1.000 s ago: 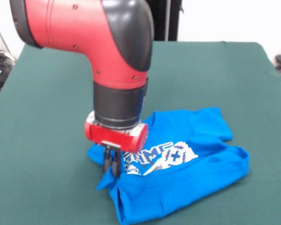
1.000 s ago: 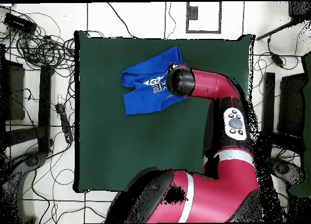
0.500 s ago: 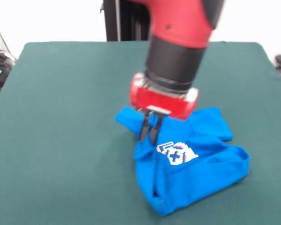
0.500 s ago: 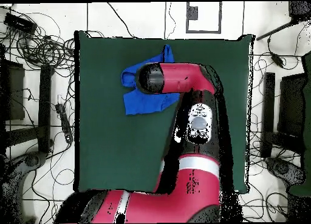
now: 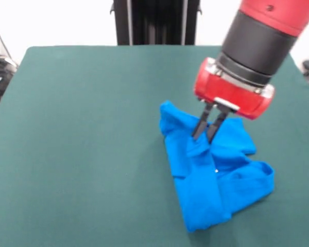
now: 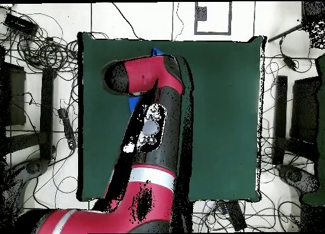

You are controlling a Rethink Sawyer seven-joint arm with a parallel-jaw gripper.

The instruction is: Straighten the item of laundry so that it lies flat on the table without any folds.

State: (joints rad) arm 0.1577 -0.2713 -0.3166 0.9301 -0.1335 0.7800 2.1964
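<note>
The item of laundry is a bright blue T-shirt, bunched and folded over itself at the front right of the dark green table. Only plain blue cloth shows, with no print visible. My gripper hangs over the shirt's upper middle, its two black fingers close together and pinching a fold of the blue cloth. In the overhead view the red arm covers nearly all of the shirt; only small blue scraps show beside it.
Cables and stands crowd the floor around the table in the overhead view. A black post rises behind the table's far edge. The shirt lies close to the table's near edge in the front view.
My gripper has swept from left to right in the front view, dragging the held edge across the shirt. The cloth has folded over, and the white print is now hidden.
</note>
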